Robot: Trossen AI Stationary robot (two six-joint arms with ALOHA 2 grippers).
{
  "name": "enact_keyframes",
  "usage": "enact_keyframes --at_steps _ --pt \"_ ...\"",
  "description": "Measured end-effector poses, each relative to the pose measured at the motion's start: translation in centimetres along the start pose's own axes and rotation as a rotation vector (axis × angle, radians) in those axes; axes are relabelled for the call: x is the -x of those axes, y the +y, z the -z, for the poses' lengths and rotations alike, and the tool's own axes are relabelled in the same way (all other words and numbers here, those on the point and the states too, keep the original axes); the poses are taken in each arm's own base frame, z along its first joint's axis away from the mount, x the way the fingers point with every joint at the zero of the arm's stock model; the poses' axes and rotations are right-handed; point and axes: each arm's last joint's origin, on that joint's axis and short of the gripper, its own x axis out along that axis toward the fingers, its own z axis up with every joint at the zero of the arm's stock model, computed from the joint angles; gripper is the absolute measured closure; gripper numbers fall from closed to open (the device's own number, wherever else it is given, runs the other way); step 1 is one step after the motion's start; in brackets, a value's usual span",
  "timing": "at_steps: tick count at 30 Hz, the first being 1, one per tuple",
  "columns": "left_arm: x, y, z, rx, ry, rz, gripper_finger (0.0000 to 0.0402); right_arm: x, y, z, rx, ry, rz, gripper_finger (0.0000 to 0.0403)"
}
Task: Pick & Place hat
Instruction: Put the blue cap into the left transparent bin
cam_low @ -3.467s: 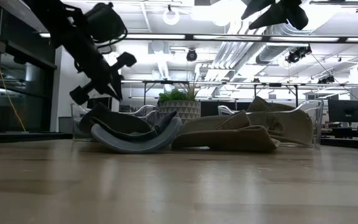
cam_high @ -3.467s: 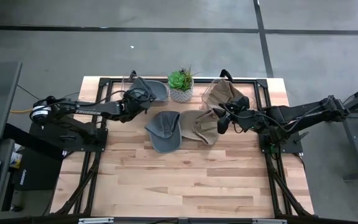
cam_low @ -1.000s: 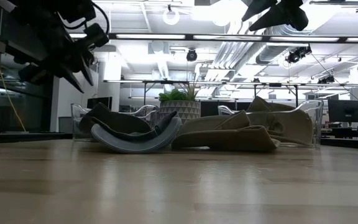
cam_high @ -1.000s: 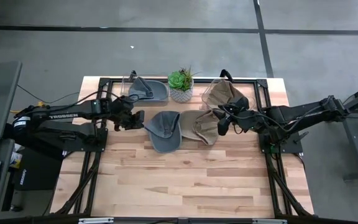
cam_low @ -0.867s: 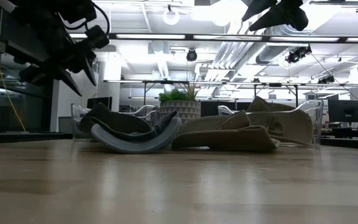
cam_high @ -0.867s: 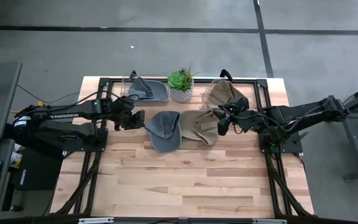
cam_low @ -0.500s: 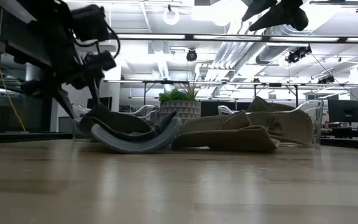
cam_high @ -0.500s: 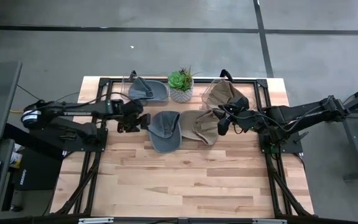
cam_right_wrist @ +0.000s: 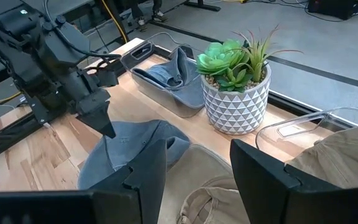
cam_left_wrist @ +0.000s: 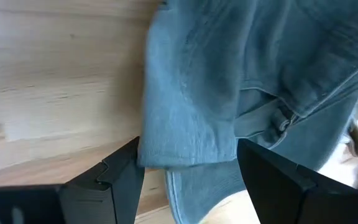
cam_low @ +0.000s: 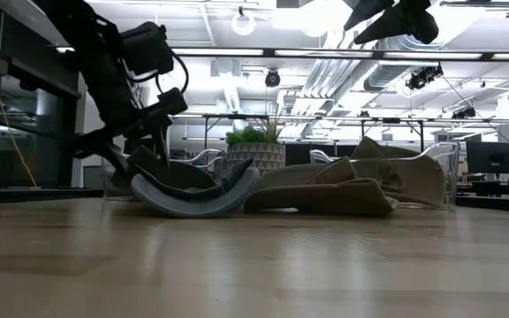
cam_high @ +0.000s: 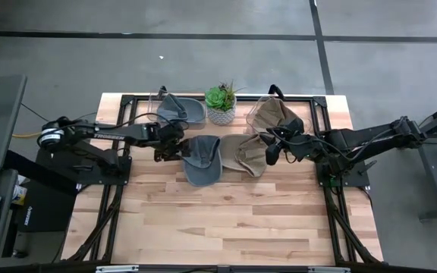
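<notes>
A blue-grey hat [cam_high: 200,159] lies on the wooden table, and a tan hat [cam_high: 245,155] lies against its right side. My left gripper [cam_high: 179,149] is open and low at the blue-grey hat's left edge. In the left wrist view its two fingers stand on either side of that edge [cam_left_wrist: 188,146]. My right gripper [cam_high: 268,154] hangs open above the tan hat [cam_right_wrist: 210,186], well clear of it. It shows high up in the low view [cam_low: 387,18]. My left gripper straddles the blue-grey hat's left edge [cam_left_wrist: 166,155] with open fingers, slanting down from the table's left. I cannot tell whether the fingers [cam_left_wrist: 120,180] touch the cloth. The hat lies flat on the table.
A potted succulent [cam_high: 221,104] stands at the far middle of the table. To its left a clear bin [cam_high: 180,110] holds another blue-grey hat. To its right a clear bin [cam_high: 271,114] holds a tan hat. The near half of the table is bare wood [cam_high: 226,220].
My left gripper has gone toward the table's near edge and down to the blue-grey hat's left edge. Its fingers have opened on the way. The hats and my right gripper have stayed where they were.
</notes>
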Motion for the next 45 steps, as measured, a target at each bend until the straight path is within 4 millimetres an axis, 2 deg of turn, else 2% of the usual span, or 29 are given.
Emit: enact_keyframes --at_steps 7,15,23,29,39,45 --pt "-1.2 0.2 -0.2 0.007 0.005 -0.041 0.0167 0.0 0.0 0.0 0.000 0.000 0.000 0.0231" --pt "-2.8 -0.2 -0.3 0.027 0.055 -0.010 0.0167 0.0 0.0 0.0 0.000 0.000 0.000 0.0231" --pt "-3.2 -0.1 -0.4 0.032 0.049 -0.024 0.0173 0.0 0.0 0.0 0.000 0.000 -0.001 0.0231" --pt "-3.1 -0.1 -0.3 0.033 0.070 -0.022 0.0233 0.0 0.0 0.0 0.000 0.000 -0.001 0.0231" --pt "-3.1 0.1 -0.2 0.032 0.089 -0.040 0.0385 0.0 0.0 0.0 0.000 0.000 -0.001 0.0231" --pt "-3.1 0.2 -0.2 -0.010 0.115 -0.046 0.0396 0.0 0.0 0.0 0.000 0.000 -0.001 0.0231"
